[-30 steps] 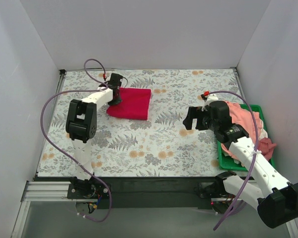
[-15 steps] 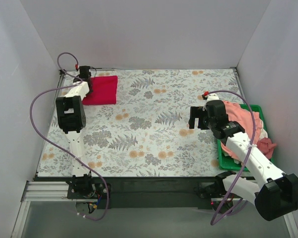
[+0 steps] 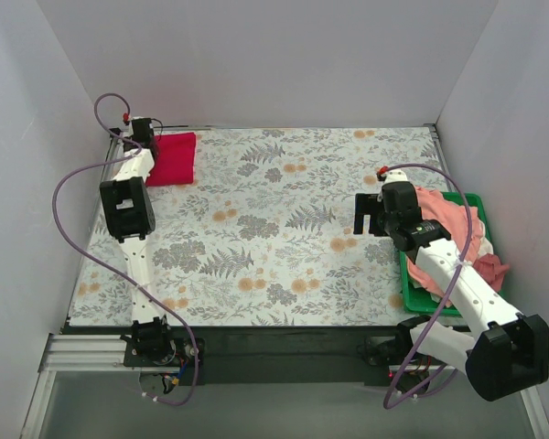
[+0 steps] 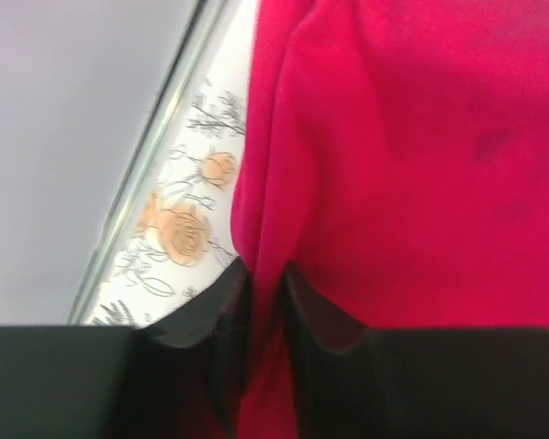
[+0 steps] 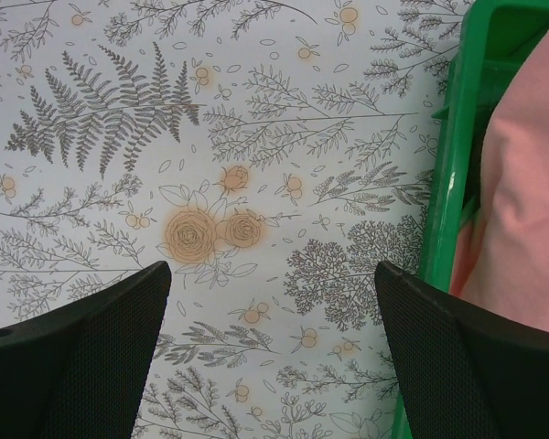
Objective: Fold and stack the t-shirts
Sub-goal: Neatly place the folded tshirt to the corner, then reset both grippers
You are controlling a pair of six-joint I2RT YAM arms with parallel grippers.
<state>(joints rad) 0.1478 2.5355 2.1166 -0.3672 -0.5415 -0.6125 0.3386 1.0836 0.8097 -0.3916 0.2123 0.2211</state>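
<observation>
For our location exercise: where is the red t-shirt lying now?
In the top view, the red t-shirt lies folded in the far-left corner of the table, its edge between the left gripper fingers.

My left arm (image 3: 126, 208) climbs from its base at the near left edge of the tabletop (image 3: 284, 265). It bends at the elbow and reaches all the way to the tabletop's far left corner. The left hand (image 3: 146, 139) sits low at that corner, and its fingers (image 4: 210, 311) are almost together with a fold of the red t-shirt (image 4: 412, 165) pinched between them. My right arm (image 3: 457, 274) rises from the tabletop's near right edge and leans inward over the right side. The right hand (image 3: 363, 213) hovers above the tabletop's right half, facing down, its jaws spread wide.
</observation>
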